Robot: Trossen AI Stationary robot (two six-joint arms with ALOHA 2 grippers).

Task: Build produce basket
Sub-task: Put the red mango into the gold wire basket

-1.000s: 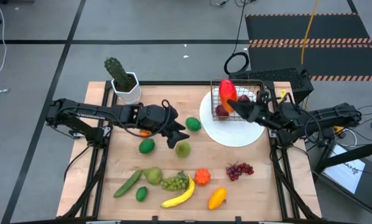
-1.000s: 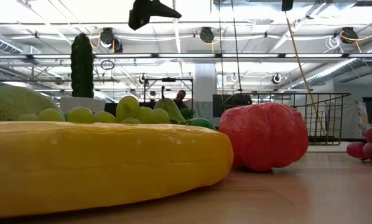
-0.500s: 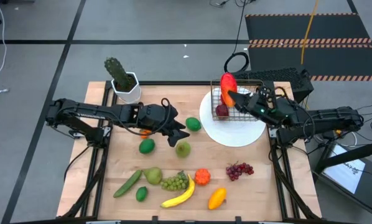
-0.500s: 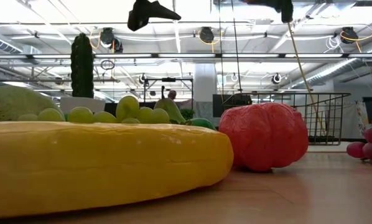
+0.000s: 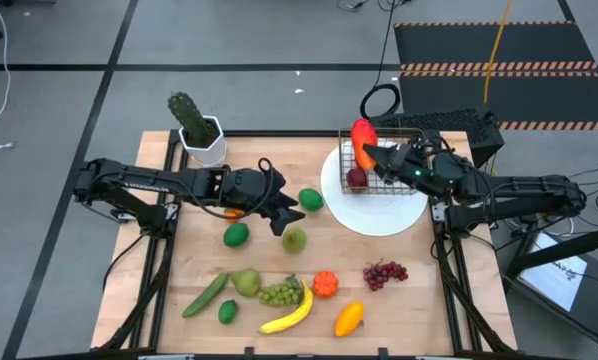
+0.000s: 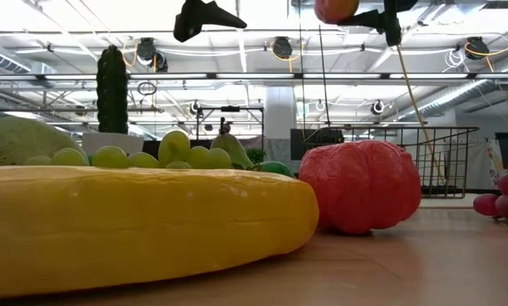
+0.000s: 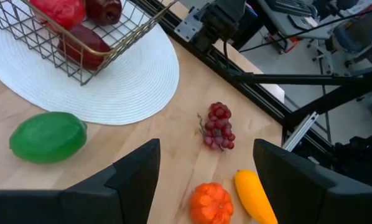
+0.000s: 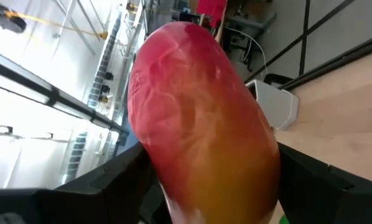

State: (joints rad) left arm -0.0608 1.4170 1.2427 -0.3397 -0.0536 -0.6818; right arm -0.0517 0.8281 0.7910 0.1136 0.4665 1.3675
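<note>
While the right gripper (image 5: 371, 152) pinches a red-and-orange mango (image 5: 363, 139), the fruit hangs over the basket (image 5: 384, 160) at the bench's two o'clock corner.

No brand or writing can be read anywhere. The mango fills the right wrist view between the jaws, which press on its sides. The basket sits on a white round plate (image 5: 379, 210) and holds dark red fruit (image 5: 356, 178). The left gripper (image 5: 284, 215) hovers near mid-bench with jaws spread and nothing between them, a lime (image 5: 310, 199) at its one o'clock. More produce lies along the six o'clock edge: a banana (image 5: 290, 313), green grapes (image 5: 281, 293), purple grapes (image 5: 385, 272). The bench (image 5: 264, 150) is pale wood with a dark frame; a potted cactus (image 5: 195, 125) stands at eleven o'clock. Grey floor surrounds it.
</note>
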